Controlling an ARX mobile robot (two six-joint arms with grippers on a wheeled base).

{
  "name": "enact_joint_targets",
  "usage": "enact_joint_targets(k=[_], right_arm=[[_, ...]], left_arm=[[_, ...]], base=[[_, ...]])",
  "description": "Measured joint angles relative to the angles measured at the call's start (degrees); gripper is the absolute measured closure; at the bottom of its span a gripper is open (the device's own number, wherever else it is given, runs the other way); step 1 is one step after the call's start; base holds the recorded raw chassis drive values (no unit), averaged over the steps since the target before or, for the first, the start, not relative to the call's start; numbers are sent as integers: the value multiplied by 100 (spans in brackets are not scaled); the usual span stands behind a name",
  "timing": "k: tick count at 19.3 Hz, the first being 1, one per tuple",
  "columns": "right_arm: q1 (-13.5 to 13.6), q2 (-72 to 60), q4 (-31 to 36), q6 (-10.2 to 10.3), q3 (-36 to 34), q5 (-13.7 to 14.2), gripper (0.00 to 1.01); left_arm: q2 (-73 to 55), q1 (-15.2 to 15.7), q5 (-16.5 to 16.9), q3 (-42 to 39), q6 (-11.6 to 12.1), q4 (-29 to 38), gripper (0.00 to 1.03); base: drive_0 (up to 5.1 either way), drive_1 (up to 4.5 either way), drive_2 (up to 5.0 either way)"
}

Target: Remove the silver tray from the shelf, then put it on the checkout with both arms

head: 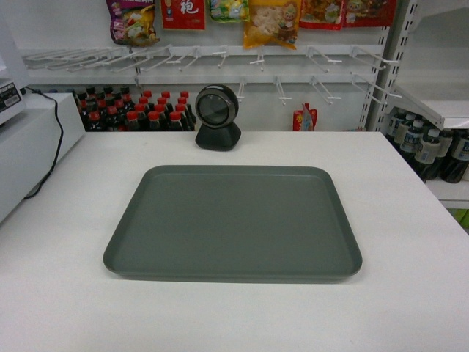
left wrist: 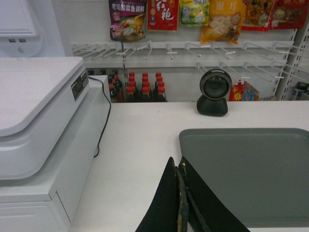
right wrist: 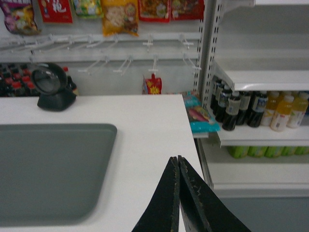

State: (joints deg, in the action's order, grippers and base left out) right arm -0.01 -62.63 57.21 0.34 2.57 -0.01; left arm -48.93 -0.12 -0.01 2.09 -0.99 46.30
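Jaws of both the left gripper (left wrist: 181, 166) and right gripper (right wrist: 177, 163) are seen closed, empty; silver tray (head: 234, 224) lies flat on bench (head: 410, 220) (little risk is judged beyond an arm nudging it during withdrawal)

Snack packets (head: 271, 20) are hung from a wire-hook rack (head: 220, 59) at the back. Red-capped dark bottles (head: 143, 108) are lined up beneath it. Dark and yellow drink bottles (right wrist: 256, 110) are stocked at the right, beside a teal packet (right wrist: 203, 121).

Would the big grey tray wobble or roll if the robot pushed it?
Probably neither. The silver tray lies flat on the checkout, so it would likely slide. Its low rim and smooth-looking surface may make it slippery to grip.
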Motion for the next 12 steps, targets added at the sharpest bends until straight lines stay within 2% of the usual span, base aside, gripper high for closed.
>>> enact_joint_targets(k=[1, 5, 12], right_arm=[[0, 195, -212, 2, 0, 0, 99], [0, 1755, -1440, 2, -133, -2, 99], [0, 3517, -2992, 2, -186, 0, 99]], left_arm=[[96, 0, 2, -11, 0, -70, 102], [1215, 0, 2, -146, 0, -1056, 102], [2708, 0, 2, -149, 0, -2457, 102]], base=[[0, 0, 0], [0, 0, 0], [0, 0, 0]])
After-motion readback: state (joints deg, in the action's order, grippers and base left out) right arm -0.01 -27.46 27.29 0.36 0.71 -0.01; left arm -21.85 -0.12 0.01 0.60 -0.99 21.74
